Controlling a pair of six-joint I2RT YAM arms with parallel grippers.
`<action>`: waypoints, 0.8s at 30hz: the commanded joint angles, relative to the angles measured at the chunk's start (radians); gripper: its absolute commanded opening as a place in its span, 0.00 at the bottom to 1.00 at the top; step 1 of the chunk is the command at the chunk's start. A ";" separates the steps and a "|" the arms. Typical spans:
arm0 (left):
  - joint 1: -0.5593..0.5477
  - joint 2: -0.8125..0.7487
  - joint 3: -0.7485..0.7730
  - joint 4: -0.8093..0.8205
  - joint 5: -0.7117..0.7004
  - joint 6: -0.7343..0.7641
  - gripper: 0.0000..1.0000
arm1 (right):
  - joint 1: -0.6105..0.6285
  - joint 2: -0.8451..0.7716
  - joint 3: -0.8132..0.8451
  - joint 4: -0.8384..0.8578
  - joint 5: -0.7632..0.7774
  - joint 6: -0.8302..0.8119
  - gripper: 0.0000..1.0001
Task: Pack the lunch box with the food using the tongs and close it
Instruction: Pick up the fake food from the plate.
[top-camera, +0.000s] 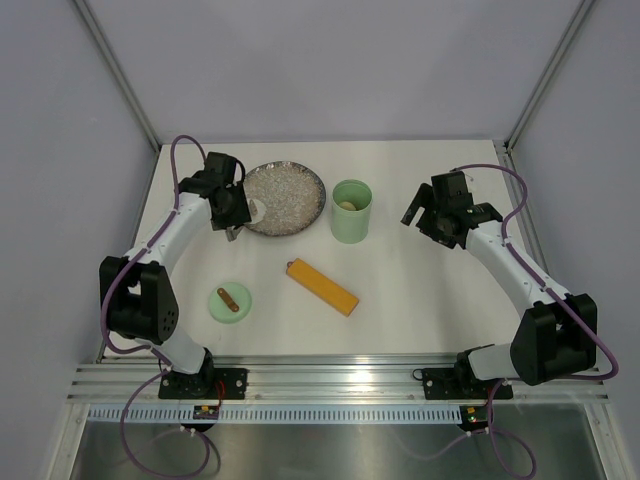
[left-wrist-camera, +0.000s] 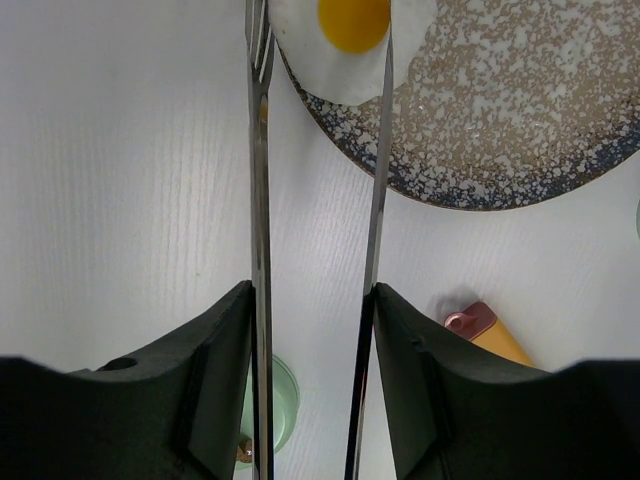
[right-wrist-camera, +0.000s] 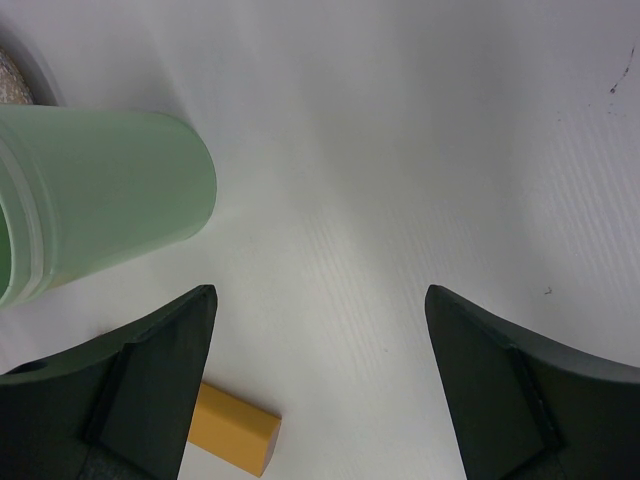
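Tongs of slim grey metal, pinched in the left gripper, straddle a white-and-yellow fried-egg piece at the edge of the grey speckled plate, likely soft and slippery, wanting a gentle mid-squeeze; right gripper spread.

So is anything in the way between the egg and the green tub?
Nothing that I can see. The egg sits at the plate's edge with the tongs reaching over it, and the tub stands open right beside the plate. Its lid is off.

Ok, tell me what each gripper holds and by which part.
Left gripper holds the tongs, squeezed across both arms partway along, tips free. Right gripper is open, holding nothing.
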 joint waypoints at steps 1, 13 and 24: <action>0.000 -0.007 0.000 0.038 -0.033 -0.005 0.48 | -0.004 -0.012 0.003 0.000 0.012 0.002 0.93; -0.001 -0.045 0.013 0.018 -0.056 0.001 0.36 | -0.002 -0.010 0.003 0.000 0.007 0.000 0.93; 0.000 -0.080 0.025 0.001 -0.068 0.003 0.25 | -0.004 -0.003 0.010 0.004 -0.001 0.002 0.93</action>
